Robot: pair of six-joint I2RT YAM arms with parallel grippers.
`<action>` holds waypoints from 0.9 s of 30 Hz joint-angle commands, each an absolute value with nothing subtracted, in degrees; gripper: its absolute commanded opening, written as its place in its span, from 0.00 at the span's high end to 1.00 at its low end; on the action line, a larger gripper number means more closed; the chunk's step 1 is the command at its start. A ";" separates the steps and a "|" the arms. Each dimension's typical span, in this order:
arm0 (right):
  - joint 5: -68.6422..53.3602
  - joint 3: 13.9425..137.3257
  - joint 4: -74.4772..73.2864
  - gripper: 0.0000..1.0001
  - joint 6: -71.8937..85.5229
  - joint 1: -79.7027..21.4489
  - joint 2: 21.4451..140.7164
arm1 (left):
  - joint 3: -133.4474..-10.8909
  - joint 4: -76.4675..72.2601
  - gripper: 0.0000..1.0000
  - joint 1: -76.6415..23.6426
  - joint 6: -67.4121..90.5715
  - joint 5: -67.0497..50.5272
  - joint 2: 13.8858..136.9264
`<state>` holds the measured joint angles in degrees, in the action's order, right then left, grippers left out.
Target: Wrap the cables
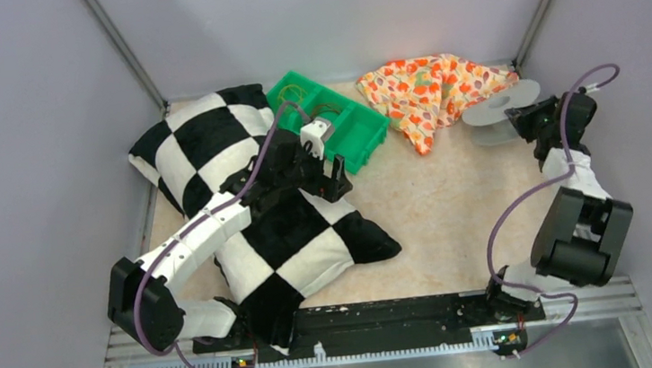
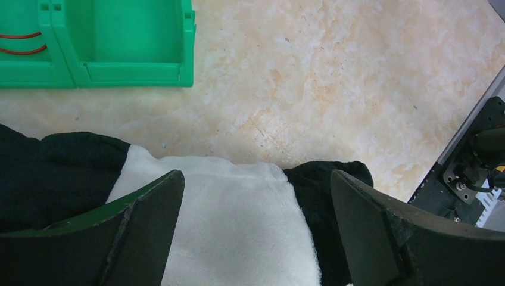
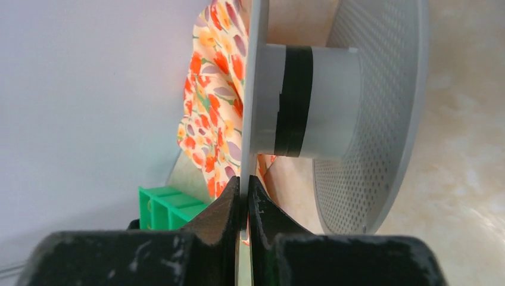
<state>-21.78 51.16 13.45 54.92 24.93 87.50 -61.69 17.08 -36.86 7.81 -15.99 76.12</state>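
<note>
Reaching far right, right tool (image 3: 244, 199) pinches spool flange (image 1: 504, 102); left tool (image 2: 256, 176) gapes over pillow (image 2: 226, 220).

Beige table (image 1: 451, 212) bears checkered cushion (image 1: 197, 147), green bin (image 1: 365, 141), floral cloth (image 1: 430, 88).

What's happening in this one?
The right gripper is shut on the edge of one flange of the gray spool, at the far right of the table beside the floral cloth. The left gripper hangs open and empty over the checkered cushion, near the green bin where the thin reddish cables lie in loops. None of that cable shows on the spool's hub yet.
</note>
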 commanded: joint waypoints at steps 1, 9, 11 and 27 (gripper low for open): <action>-11.89 60.59 -7.61 1.00 41.75 25.23 77.52 | -61.57 15.06 0.01 -37.01 8.07 -17.10 74.54; -7.20 65.87 -23.97 1.00 32.71 23.37 63.44 | -60.78 17.05 0.01 -37.00 6.42 -12.39 71.28; -10.02 64.63 -24.67 1.00 32.76 21.83 59.08 | -59.98 17.16 0.01 -37.03 6.41 -11.89 70.29; 23.79 70.84 -45.03 1.00 18.07 -13.14 63.43 | -58.28 15.90 0.01 -37.04 9.58 -12.96 68.99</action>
<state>5.02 68.53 -41.54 21.21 -6.48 62.65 -58.48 18.04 -36.86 8.21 -13.19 70.26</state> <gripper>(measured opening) 0.035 0.987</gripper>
